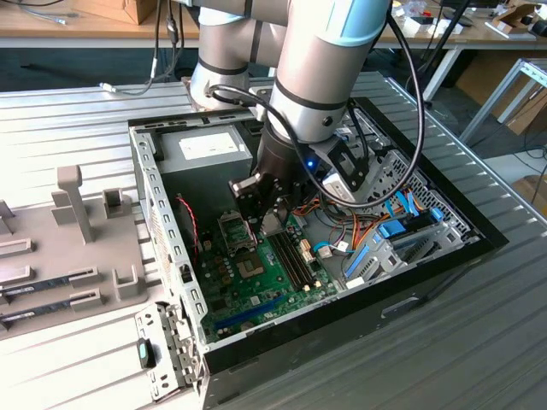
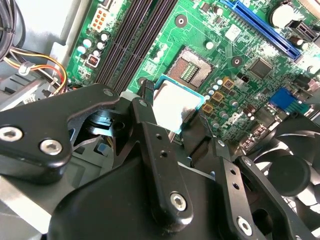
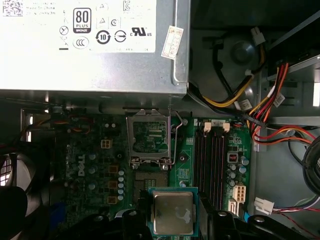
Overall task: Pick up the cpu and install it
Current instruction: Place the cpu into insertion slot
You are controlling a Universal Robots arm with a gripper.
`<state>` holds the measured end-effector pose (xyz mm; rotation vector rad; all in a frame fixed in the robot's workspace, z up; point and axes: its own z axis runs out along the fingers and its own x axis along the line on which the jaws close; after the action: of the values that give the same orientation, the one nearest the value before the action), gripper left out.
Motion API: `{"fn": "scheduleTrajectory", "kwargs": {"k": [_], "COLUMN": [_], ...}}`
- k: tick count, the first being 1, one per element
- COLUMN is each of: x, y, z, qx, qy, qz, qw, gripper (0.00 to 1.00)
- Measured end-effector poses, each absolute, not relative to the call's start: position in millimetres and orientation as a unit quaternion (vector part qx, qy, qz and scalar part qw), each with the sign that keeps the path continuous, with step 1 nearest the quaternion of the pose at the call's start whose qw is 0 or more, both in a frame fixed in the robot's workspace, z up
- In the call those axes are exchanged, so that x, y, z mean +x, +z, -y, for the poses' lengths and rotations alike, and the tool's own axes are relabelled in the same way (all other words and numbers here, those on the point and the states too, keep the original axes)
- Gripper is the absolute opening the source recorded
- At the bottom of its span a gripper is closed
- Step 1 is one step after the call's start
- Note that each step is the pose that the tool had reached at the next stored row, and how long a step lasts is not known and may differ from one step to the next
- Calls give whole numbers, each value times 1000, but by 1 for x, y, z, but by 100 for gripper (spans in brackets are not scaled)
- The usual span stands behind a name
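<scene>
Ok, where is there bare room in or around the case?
Bare: the open socket between power supply and memory slots; the slatted table beside the case. Crowded: the cables past the slots. The gripper holds the cpu.

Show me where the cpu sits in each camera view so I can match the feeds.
Exterior view: the cpu is clamped in the gripper, just over the green motherboard.
First wrist view: the cpu has its silvery top facing the camera, next to the memory slots.
Second wrist view: the cpu sits between the black fingers.
Shared landmark: the long black memory slots.
</scene>
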<state>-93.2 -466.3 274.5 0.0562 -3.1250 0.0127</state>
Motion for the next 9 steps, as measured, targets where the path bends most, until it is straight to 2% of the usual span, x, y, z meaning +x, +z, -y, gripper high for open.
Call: {"fn": "scheduleTrajectory", "kwargs": {"k": [9], "x": [-93], "y": [272], "z": [466], "qx": [18], "qy": [4], "qz": [1000], "qw": [8], "gripper": [47]}}
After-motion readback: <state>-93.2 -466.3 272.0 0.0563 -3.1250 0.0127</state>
